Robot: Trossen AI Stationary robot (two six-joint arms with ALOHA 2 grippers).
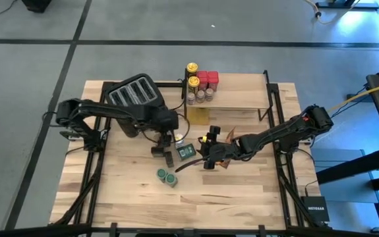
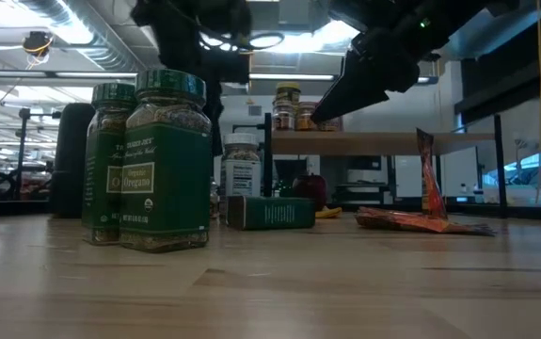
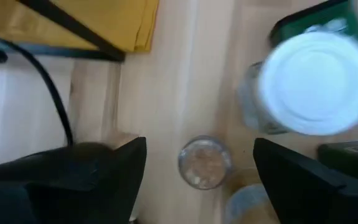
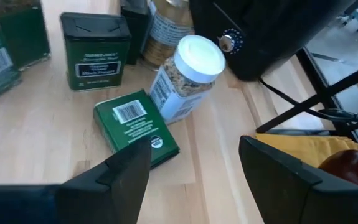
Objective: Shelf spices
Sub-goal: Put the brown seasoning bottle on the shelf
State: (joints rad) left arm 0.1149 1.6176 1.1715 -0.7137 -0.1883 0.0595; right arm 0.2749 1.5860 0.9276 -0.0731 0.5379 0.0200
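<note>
1. Shelf (image 1: 242,99) at far side of counter (image 1: 255,191), already carrying yellow-lidded jars (image 1: 192,74) and red-lidded jars (image 1: 207,79) at its left end; rest of plank bare.
2. Remaining spices clustered mid-counter: white-lidded jar (image 4: 188,78), flat green tin (image 4: 136,127) lying just beside it, upright green tin (image 4: 94,50), two green-lidded oregano jars (image 1: 167,176) nearer the front, foil packets (image 2: 411,218) to the right.
3. Left hand (image 1: 163,148) poised over the cluster, fingers spread wide, nothing between them; white-lidded jar just off to one side of its gap.
4. Right hand (image 1: 205,158) above the flat green tin, fingers spread, empty.
5. Handling, judged: jars probably light, rigid, smooth-sided, likely to slip; best taken across the body below the lid. Tins stiff, flat-sided, easier to pinch. Packets limp, thin, awkward to lift.
6. In the way: toaster (image 1: 135,95) beside the shelf, yellow cloth (image 4: 303,149) under it, neighbouring jars crowding any approach, both arms converging on one spot.
</note>
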